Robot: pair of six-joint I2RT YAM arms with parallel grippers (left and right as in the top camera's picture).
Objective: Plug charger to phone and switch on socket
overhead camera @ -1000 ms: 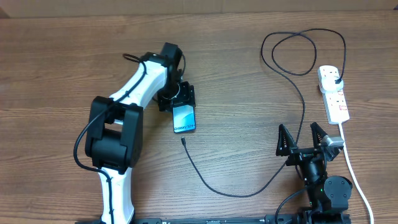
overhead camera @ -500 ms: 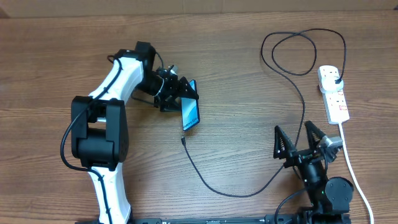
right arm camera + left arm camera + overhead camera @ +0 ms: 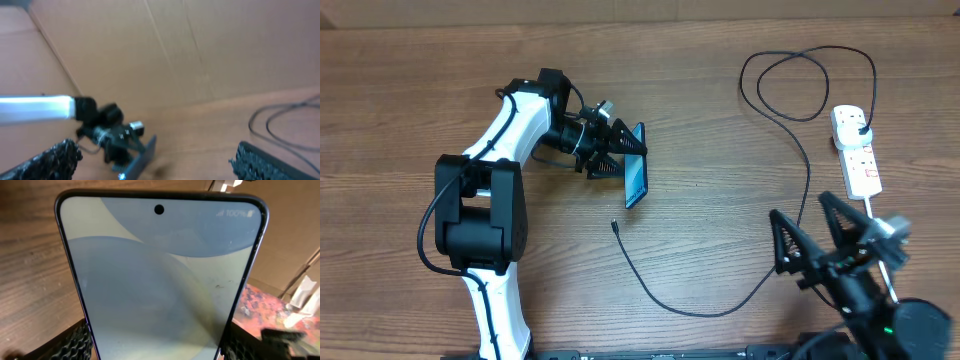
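On the big brown wooden table (image 3: 720,110) sit two robot arms. The left arm (image 3: 485,215) is white and black, and it bends up and then reaches to the right, toward the middle of the table. The right arm (image 3: 880,315) is black and sits low at the bottom right corner. The socket (image 3: 857,150) is a long white strip with red marks, and it lies near the right edge of the table. The charger (image 3: 700,312) is a long thin black wire. Its black plug (image 3: 861,125) sits in the top end of the socket. From there the wire makes a loop at the top, runs down past the right arm, and curves back to the left. The left gripper (image 3: 625,160) is closed on the phone (image 3: 637,180), with one finger on each long side. The phone is held tilted in the air, and its pale blue screen fills the left wrist view (image 3: 160,280). The right gripper (image 3: 799,206) has its jaws spread very wide and holds nothing. Its rough black fingers (image 3: 45,160) show at the bottom corners of the blurry right wrist view. The small tip (image 3: 614,226) of the charger lies flat on the wood, just below the phone and not touching it.
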